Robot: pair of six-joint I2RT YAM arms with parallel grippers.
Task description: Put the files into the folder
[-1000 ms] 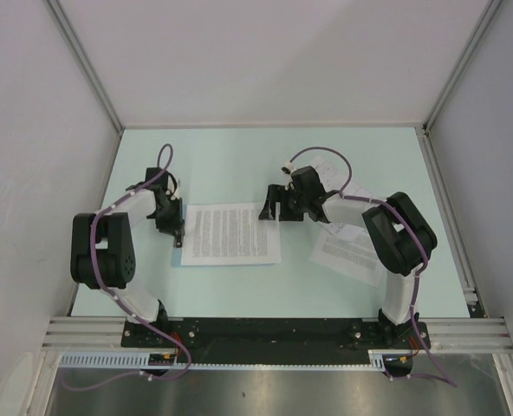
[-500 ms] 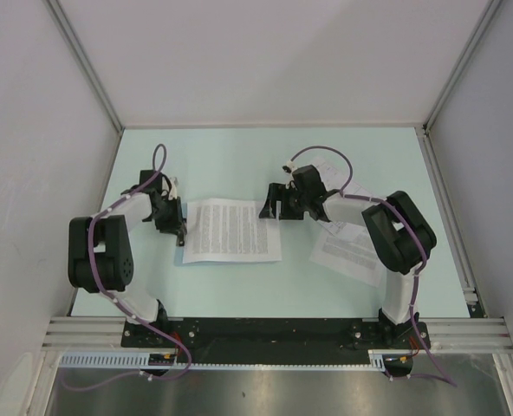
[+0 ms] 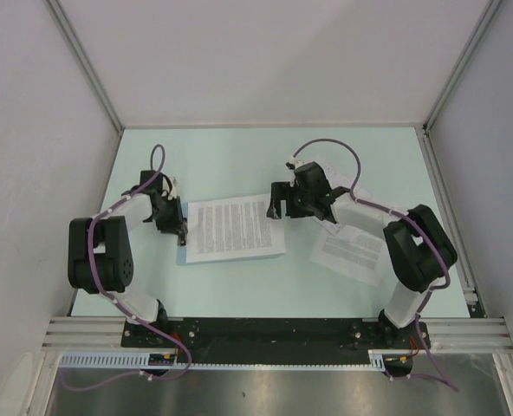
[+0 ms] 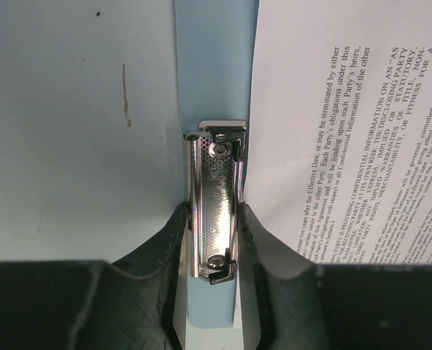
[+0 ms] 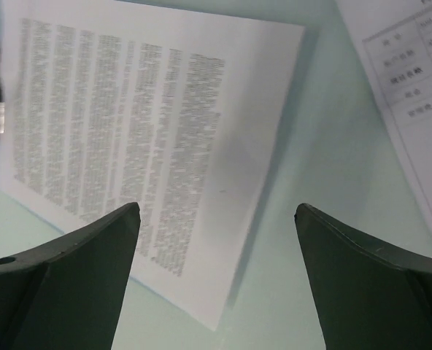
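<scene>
Left side. The left gripper point(image 4: 214, 240) is down at the left short edge of the folder point(image 4: 212, 73). Its fingers point(image 4: 168, 248) press on both sides of the silver clip point(image 4: 216, 211), so the jaws are clamped on the clip. We cannot tell whether the clip mouth is lifted.

Centre. The folder lies flat on the table point(image 3: 239, 156), almost wholly covered by a printed sheet point(image 3: 233, 230). Only a blue strip shows around the clip. In the left wrist view the sheet's left edge sits just beside the clip, and it does not look tucked under.

Right side. The right gripper point(image 3: 275, 202) hovers over the far right corner of that sheet, jaws wide apart with nothing between them. A tabled sheet point(image 3: 352, 251) lies well to the right, partly under the right arm and apart from the folder.

Handling, our judgement. The paper is light, thin and limp. It will slide on the smooth board and buckle if pushed from one corner. We would rather press down and drag it flat, or nip an overhanging edge, than pinch mid-sheet. The folder is stiff but slippery on the table, and the clip is its one firm hold. The clip spring will probably fight back.

Risks: creasing, or the sheet riding up over the clip.
</scene>
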